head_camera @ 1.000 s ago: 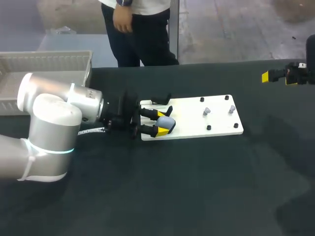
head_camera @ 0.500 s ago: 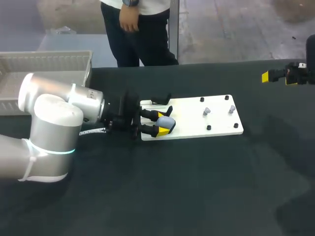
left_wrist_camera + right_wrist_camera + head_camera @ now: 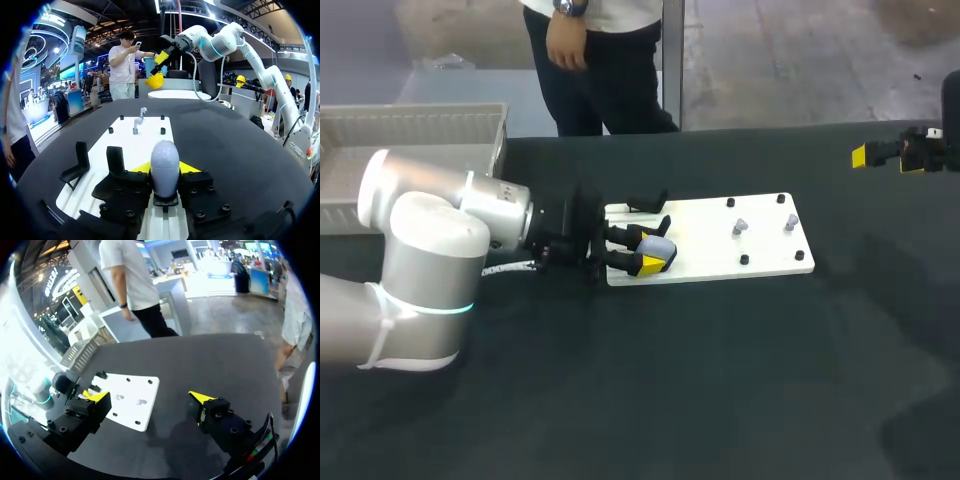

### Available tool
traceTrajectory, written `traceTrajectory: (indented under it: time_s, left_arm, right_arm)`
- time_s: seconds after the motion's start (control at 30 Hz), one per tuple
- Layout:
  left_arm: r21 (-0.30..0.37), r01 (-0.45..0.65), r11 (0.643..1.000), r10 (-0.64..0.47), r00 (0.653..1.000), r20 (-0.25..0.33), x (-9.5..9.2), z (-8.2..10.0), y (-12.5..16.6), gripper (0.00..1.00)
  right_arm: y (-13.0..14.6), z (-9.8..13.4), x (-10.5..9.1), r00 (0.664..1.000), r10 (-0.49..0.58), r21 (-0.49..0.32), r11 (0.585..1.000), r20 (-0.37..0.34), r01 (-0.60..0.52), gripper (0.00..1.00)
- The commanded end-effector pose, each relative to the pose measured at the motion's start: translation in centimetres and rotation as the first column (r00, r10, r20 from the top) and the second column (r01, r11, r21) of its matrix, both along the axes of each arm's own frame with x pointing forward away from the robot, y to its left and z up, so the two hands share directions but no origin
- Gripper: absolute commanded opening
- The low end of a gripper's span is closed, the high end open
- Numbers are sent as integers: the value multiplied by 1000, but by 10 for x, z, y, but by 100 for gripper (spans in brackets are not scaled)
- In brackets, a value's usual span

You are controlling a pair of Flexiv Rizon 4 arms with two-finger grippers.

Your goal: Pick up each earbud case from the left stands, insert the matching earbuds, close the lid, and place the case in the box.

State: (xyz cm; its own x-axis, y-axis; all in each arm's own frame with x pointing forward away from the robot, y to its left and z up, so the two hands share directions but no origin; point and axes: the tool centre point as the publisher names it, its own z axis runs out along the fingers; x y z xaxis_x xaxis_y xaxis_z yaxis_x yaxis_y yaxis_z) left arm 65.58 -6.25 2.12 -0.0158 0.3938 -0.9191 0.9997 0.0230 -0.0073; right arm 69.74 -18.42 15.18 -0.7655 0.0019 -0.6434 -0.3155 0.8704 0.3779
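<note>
furniture: table [image 3: 720, 400], black matte top, filled most of the head view | far edge: ran across the upper frame, rising slightly toward the right | light: was even and soft, with faint darker patches at right centre and lower right corner

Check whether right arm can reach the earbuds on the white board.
Likely yes: right gripper is open, nothing between it and the earbuds; left gripper holds the case at the board's left end.

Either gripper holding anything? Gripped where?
Left gripper clamps the earbud case by its two sides, low on the body. Right gripper is open, holding nothing.
</note>
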Motion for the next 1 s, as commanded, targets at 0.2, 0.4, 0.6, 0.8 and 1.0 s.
traceTrajectory:
  time_s: [0.2, 0.4, 0.6, 0.8, 1.0]
  left_arm:
    - [-1, -1, 1000, 1, 1000, 5, -1, 0, 2, 0]
    - [-22, -10, 1000, 10, 1000, 7, -1, 8, 5, 0]
    - [-47, -32, 998, 33, 999, 7, -1, 22, 8, 0]
    - [-63, -53, 997, 54, 999, 8, -1, 39, 10, 0]
    - [-52, -87, 995, 88, 996, 24, 9, 53, 4, 0]
  right_arm:
    - [0, -1, 1, 1000, 2, 1, 1000, 0, -2, 100]
    - [0, -1, 1, 1000, 2, 1, 1000, 0, -2, 100]
    - [0, -1, 1, 1000, 2, 1, 1000, 0, -2, 100]
    - [0, -1, 1, 1000, 2, 1, 1000, 0, -2, 100]
    - [20, -3, -2, 999, 45, -31, 998, -3, -45, 100]
